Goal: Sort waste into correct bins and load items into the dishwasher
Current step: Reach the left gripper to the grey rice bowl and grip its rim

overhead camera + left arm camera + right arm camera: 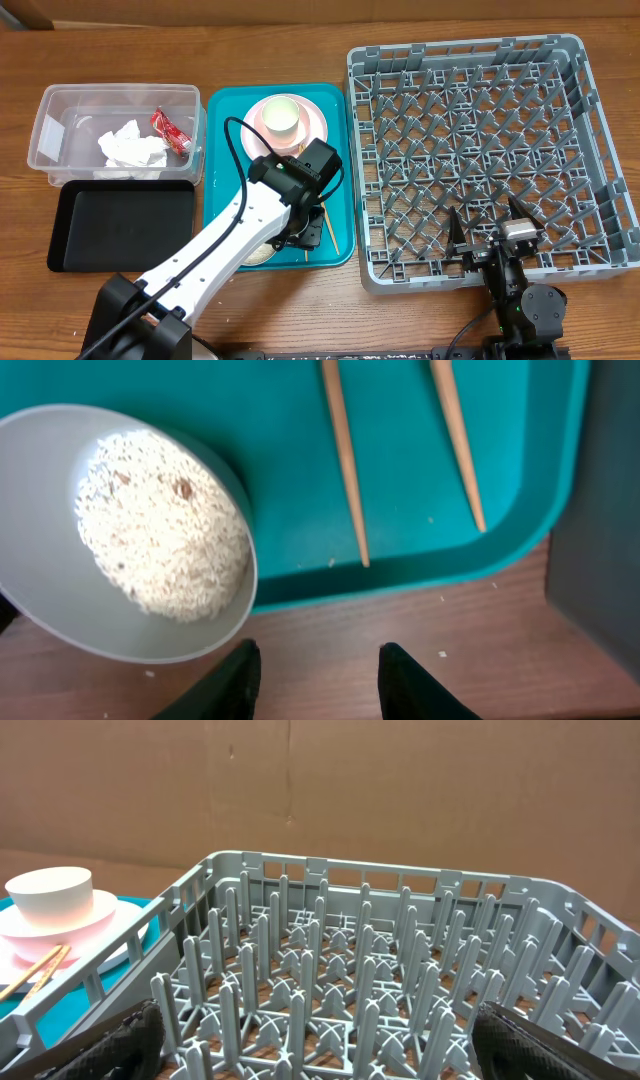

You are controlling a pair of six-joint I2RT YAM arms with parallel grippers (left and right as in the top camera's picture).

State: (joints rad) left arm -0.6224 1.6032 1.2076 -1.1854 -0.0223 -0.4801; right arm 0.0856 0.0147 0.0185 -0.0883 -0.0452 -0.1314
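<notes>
While hovering at the teal tray's (250,420) raised near rim, over bare wooden table (480,630), holds left gripper (318,682) half parted with nothing between the fingers. Finds smooth pale bowl (50,570) of clumped white rice (160,530) just left of it, overlapping that rim; thin tapered chopsticks (345,470) flat ahead, apart from the bowl. Holds right gripper (320,1035) spread wide and empty at the grey pegged dish rack's (330,880) near wall.

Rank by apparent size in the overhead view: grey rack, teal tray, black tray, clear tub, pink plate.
1. grey rack
2. teal tray
3. clear tub
4. black tray
5. pink plate
</notes>
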